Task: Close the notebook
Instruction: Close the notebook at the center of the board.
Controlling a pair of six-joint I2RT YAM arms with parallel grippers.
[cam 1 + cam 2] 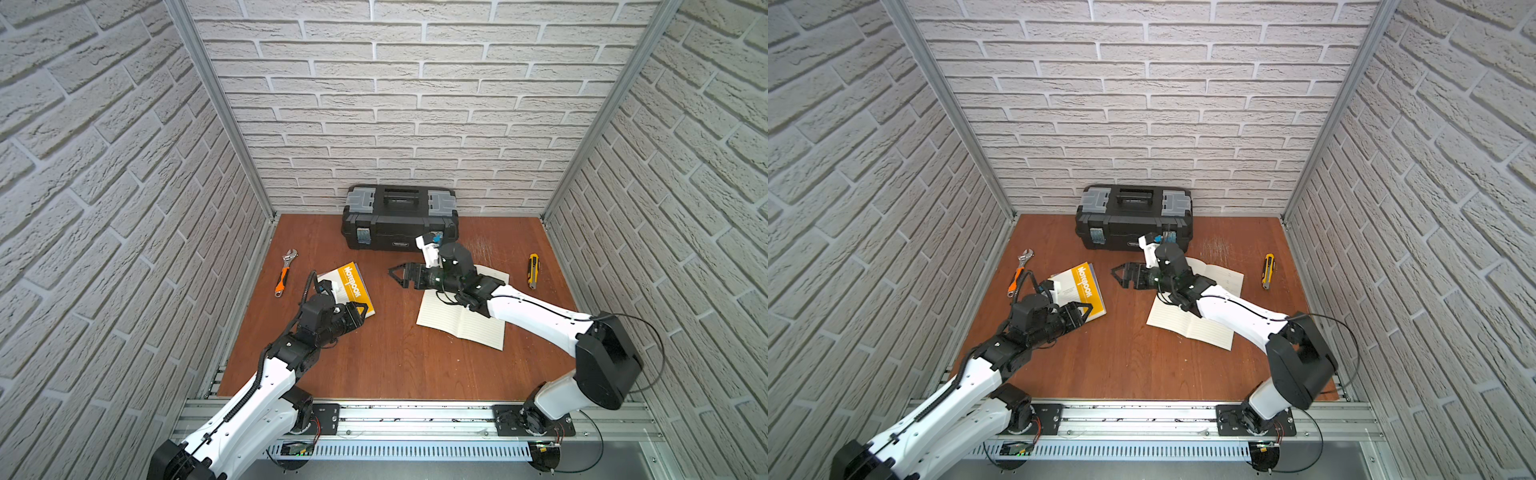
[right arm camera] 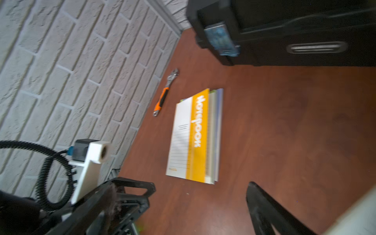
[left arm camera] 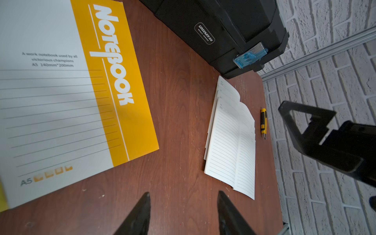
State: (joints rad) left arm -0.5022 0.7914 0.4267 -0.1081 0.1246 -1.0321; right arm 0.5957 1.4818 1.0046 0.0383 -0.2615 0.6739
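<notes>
Left wrist view: left gripper [image 3: 184, 192], jaws moderately apart and empty, hangs over the table [image 3: 179, 114]. The open notebook [image 3: 232, 138] lies flat beyond, near the toolbox [image 3: 223, 30]. Best practice: lift one outer page edge and fold it across the spine.

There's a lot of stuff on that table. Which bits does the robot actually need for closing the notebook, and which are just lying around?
For the job:
- open notebook, lined pages up, partly under the right arm

Just lying about:
- closed yellow notebook, on top of a small stack
- wrench
- utility knife
- black toolbox by the back wall
</notes>
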